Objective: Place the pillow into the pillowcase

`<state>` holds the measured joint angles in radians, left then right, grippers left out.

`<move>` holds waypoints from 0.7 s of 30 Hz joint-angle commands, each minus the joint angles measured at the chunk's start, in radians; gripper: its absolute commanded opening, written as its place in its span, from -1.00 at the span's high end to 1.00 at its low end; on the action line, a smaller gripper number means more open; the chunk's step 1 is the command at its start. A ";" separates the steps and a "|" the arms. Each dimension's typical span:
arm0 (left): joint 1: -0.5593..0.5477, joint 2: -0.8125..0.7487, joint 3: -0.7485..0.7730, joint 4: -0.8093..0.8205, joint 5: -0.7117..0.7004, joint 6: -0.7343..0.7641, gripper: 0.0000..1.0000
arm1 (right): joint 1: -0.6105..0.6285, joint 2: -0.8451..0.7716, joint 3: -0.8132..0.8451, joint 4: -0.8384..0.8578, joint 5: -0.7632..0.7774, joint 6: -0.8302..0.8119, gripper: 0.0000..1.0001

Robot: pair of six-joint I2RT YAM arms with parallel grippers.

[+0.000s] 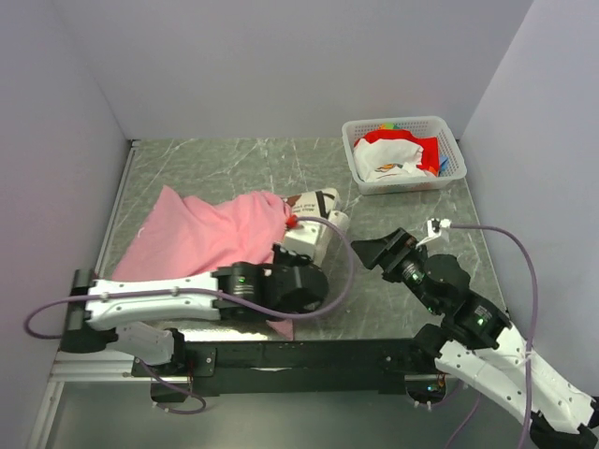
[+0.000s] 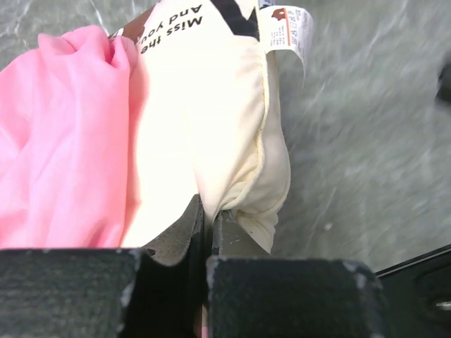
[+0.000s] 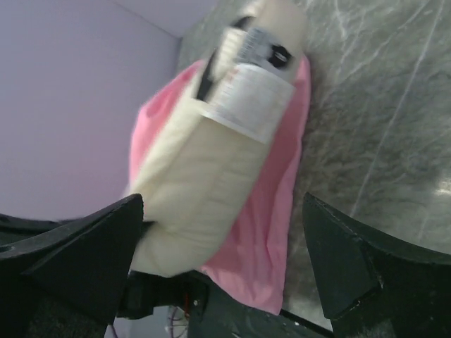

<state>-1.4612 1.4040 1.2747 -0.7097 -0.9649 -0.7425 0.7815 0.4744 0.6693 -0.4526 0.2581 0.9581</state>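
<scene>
Firstly, the left gripper (image 2: 208, 220) has its jaws pressed together on the near corner of the pillow (image 2: 211, 113); the fingertips are hidden in the cream fabric. The pillow is held up over the middle of the table (image 1: 234, 164), its left part covered by the pillowcase (image 1: 201, 238); how deep it sits inside I cannot tell. Dark print reads "Miss the" and "And you"; the rest is cut off. Its white label (image 2: 287, 28) has a red mark, but the words are too small to read. The right gripper (image 1: 367, 253) hangs beside the pillow, jaws wide apart, touching nothing. Far right stands a basket (image 1: 393, 123); its red and white contents are unclear.
</scene>
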 commanded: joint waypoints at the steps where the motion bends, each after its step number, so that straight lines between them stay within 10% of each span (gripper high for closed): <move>1: 0.032 -0.160 0.000 0.113 0.009 0.032 0.98 | -0.008 -0.011 -0.166 0.125 -0.124 0.050 -0.98; 10: 0.052 -0.273 0.002 0.154 0.055 0.084 0.98 | 0.024 0.381 -0.353 0.756 -0.307 0.010 -0.83; 21: 0.055 -0.319 -0.006 0.136 0.071 0.068 0.98 | 0.136 0.929 -0.180 0.954 -0.191 0.059 -0.72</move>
<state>-1.4105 1.1461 1.2510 -0.6521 -0.8783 -0.6731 0.8829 1.2980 0.4118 0.3847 0.0074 1.0031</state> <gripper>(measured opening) 0.050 0.867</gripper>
